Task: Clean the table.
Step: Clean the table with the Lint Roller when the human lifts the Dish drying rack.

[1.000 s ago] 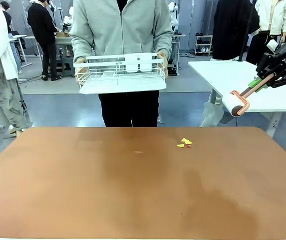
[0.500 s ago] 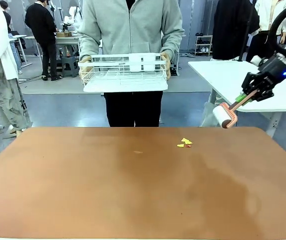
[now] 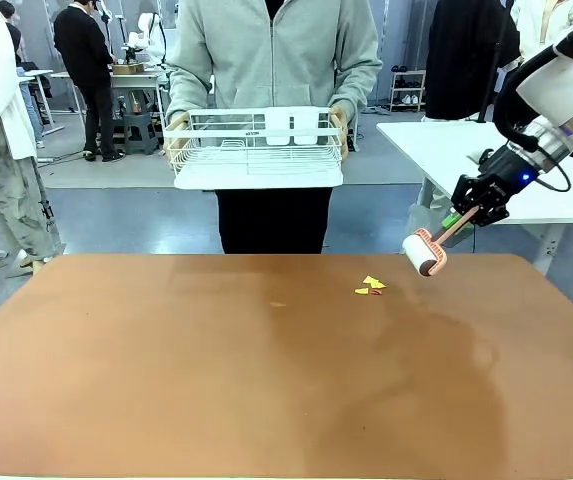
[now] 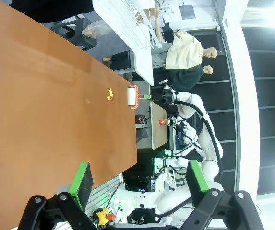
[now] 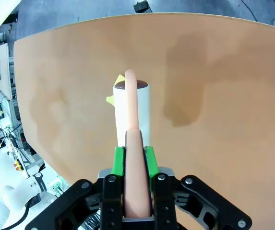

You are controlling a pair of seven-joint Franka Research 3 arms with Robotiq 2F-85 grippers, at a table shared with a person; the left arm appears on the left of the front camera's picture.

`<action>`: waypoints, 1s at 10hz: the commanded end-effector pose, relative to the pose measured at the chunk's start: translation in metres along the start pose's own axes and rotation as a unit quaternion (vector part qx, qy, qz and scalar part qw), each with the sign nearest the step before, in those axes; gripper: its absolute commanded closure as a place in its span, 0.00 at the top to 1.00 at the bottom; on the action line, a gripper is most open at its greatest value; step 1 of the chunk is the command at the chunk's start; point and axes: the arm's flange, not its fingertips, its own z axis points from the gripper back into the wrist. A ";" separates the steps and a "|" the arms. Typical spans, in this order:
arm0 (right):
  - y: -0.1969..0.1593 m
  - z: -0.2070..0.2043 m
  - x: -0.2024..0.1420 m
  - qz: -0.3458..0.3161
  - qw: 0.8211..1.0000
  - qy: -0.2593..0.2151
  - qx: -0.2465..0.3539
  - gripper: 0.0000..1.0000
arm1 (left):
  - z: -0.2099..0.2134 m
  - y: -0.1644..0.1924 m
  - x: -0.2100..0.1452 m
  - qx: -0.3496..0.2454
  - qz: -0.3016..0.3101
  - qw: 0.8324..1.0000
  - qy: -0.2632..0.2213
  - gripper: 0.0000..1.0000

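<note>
The reddish-brown table [image 3: 166, 380] carries a few small yellow paper scraps [image 3: 371, 286] right of centre, toward the far edge. My right gripper [image 3: 466, 212] is shut on the salmon handle of a lint roller, whose white head [image 3: 421, 252] hangs just above the table's far right edge, a little right of the scraps. In the right wrist view the right gripper [image 5: 133, 155] clamps the handle, the roller head [image 5: 132, 110] points at the table [image 5: 223, 120], and a yellow scrap [image 5: 110, 100] peeks out beside it. My left gripper [image 4: 139, 179] is open and holds nothing, off the table [image 4: 31, 96].
A person at the far side holds a white dish rack [image 3: 256, 145] in both hands above the floor behind the table. A smaller white table [image 3: 486, 160] stands at the back right. A faint speck [image 3: 278, 304] lies near the table's middle.
My right arm has swung left and down with the lint roller, bringing its head from over the white table to the brown table's far edge. The person with the rack shifted slightly right.
</note>
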 end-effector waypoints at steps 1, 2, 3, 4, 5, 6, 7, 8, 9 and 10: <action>-0.003 -0.010 0.014 -0.018 1.000 0.000 -0.012 0.21 | 0.003 -0.001 -0.001 -0.003 -0.002 1.000 -0.002 1.00; -0.007 -0.017 0.017 -0.026 1.000 -0.002 -0.010 0.21 | 0.003 -0.001 -0.001 -0.003 -0.002 1.000 -0.002 1.00; -0.011 -0.024 0.019 -0.028 1.000 0.003 -0.008 0.21 | 0.003 -0.001 -0.001 -0.003 -0.002 1.000 -0.002 1.00; -0.015 -0.030 0.020 -0.036 0.999 0.008 -0.004 0.21 | 0.003 -0.001 -0.001 -0.003 -0.002 1.000 -0.002 1.00; -0.019 -0.034 0.020 -0.046 0.999 0.005 -0.005 0.21 | 0.003 -0.001 -0.001 -0.003 -0.002 1.000 -0.002 1.00; -0.021 -0.039 0.018 -0.048 0.999 0.004 0.002 0.21 | 0.003 -0.001 -0.001 -0.003 -0.002 1.000 -0.002 1.00; -0.022 -0.047 0.016 -0.050 0.999 -0.001 -0.007 0.21 | 0.003 -0.001 -0.001 -0.003 -0.002 1.000 -0.002 1.00; -0.024 -0.052 0.014 -0.059 0.998 -0.015 -0.009 0.21 | 0.003 -0.001 -0.001 -0.003 -0.002 1.000 -0.002 1.00; -0.025 -0.056 0.012 -0.060 0.998 -0.019 -0.002 0.21 | 0.003 -0.001 -0.001 -0.003 -0.002 1.000 -0.002 1.00; -0.025 -0.063 0.010 -0.056 0.998 -0.015 -0.009 0.21 | 0.003 -0.001 -0.001 -0.003 -0.002 1.000 -0.002 1.00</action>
